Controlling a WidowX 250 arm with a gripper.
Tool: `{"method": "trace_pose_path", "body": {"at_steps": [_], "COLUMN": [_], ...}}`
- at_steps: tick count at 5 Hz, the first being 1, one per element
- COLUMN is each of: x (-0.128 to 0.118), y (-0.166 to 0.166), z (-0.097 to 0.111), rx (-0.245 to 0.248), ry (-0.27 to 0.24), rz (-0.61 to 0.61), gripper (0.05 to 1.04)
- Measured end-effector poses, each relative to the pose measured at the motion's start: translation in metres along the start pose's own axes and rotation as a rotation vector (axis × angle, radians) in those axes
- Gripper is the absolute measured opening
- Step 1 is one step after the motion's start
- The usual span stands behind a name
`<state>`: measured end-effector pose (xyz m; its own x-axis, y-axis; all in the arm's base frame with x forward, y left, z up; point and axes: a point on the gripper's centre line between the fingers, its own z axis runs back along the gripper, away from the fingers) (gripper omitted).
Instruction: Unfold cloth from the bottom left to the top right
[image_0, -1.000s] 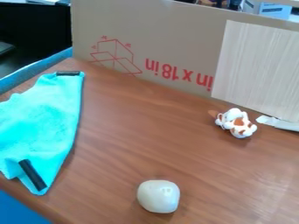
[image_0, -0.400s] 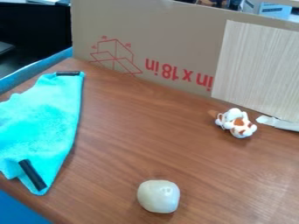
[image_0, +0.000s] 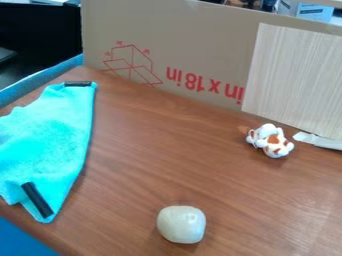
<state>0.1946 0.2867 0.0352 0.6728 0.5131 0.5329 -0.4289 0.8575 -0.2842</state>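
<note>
One turquoise cloth (image_0: 50, 142), black strips at two corners, lying at the counter's (image_0: 160, 165) left edge; end effector's state, released or clenched, cannot be told.

Cloth (image_0: 48, 145): soft, matt, slightly rough nap; black strips on it (image_0: 37, 200) dull. Tabletop (image_0: 153, 165): wood-grained, smooth, faint sheen. Cardboard panel (image_0: 200, 50): matt. Pale board (image_0: 294, 80): streaked like wood grain. White rounded object (image_0: 181, 224): smooth, glossy highlights.
</note>
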Motion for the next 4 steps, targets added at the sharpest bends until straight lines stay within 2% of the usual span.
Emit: {"method": "trace_pose_path", "body": {"at_steps": [1, 3, 4], "x": [-0.0002, -0.0058, -0.0076], "y": [0.0, -0.0024, -0.0062], "z": [-0.0019, -0.0043, -0.0044], "rx": [0.012, 0.007, -0.014], "ry": [-0.006, -0.005, 0.002], "rz": [0.008, 0.009, 0.017], "gripper": [0.948, 0.365, 0.17]}}
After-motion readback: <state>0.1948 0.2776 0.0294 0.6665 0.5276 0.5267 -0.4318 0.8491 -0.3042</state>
